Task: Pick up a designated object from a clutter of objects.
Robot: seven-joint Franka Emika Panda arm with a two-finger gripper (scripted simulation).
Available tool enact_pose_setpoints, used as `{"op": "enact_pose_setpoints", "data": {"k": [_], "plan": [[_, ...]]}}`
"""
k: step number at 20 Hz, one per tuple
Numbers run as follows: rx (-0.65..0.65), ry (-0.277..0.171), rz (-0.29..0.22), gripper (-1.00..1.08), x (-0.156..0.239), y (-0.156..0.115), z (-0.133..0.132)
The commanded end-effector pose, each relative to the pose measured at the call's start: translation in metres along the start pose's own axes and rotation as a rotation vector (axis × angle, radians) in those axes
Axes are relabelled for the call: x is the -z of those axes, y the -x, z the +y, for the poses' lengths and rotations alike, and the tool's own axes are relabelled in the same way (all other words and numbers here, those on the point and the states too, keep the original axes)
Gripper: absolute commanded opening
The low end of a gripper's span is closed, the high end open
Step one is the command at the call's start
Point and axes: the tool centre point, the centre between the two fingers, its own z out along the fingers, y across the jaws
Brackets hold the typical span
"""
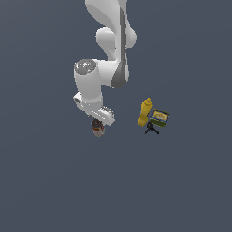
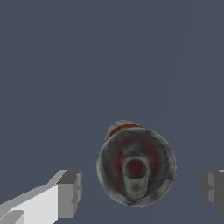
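Observation:
The designated object, a small red-and-white can (image 1: 98, 129) with a dark top, stands on the grey floor directly under my gripper (image 1: 98, 124). The wrist view looks straight down on the can's (image 2: 136, 166) dark lid with its pull tab. One finger (image 2: 69, 193) sits on one side of the can and the other finger (image 2: 213, 185) on the opposite side, both clear of it. The gripper (image 2: 141, 189) is open above the can. The rest of the clutter of objects (image 1: 152, 118) lies toward the exterior view's right.
A yellow squeeze bottle (image 1: 145, 112), a blue-green flat box (image 1: 159, 118) and a tiny black tool (image 1: 151, 129) sit close together, well apart from the can. The white arm (image 1: 110, 54) reaches down from the top of the exterior view.

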Motion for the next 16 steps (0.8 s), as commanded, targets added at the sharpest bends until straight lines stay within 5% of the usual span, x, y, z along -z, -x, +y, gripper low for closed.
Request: {"op": "enact_pose_setpoints", "data": {"k": [1, 16], "plan": [[0.000, 0.000, 0.000, 1.00, 0.000, 0.000, 0.000], [-0.005, 0.000, 0.001, 1.00, -0.047, 0.001, 0.001]]}}
